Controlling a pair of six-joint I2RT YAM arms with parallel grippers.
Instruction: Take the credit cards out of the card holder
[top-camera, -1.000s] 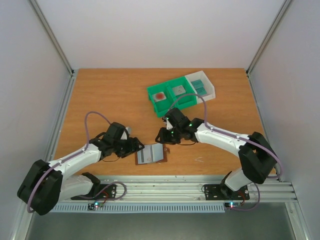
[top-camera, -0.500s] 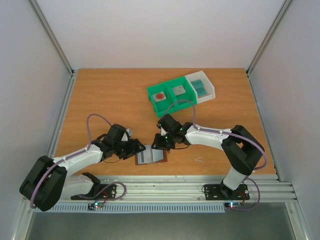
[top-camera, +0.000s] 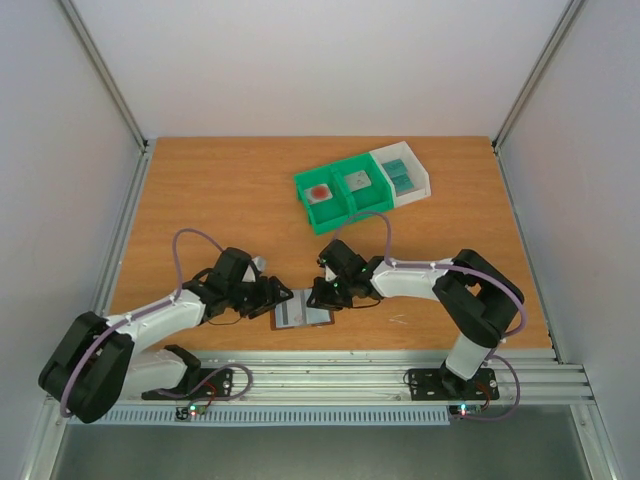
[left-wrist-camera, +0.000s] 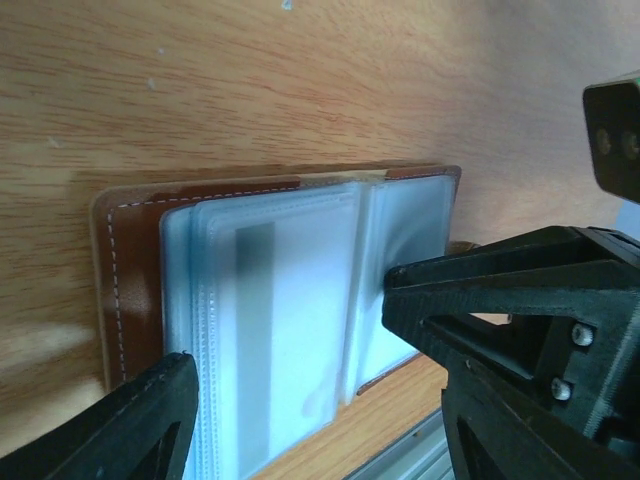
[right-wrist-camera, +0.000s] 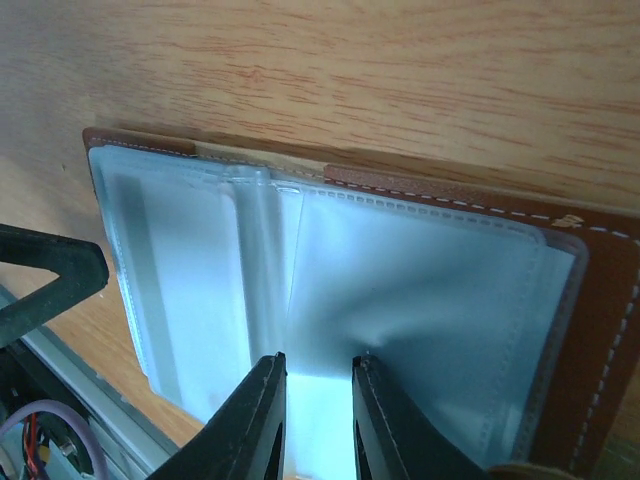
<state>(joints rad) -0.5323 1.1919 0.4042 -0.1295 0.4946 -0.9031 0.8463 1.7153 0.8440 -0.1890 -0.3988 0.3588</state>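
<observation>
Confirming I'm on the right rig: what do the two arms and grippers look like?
The left arm and right arm have white links between bulky black joints, each trailing a thin purple cable. The left gripper and right gripper are black with angular tapered fingers; silver screws show on the right one.

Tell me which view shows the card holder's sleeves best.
Right wrist: the open holder fills the frame, its sleeves sharp, with the right tool at their edge. Left wrist shows it partly behind the left tool; top shows it tiny.
</observation>
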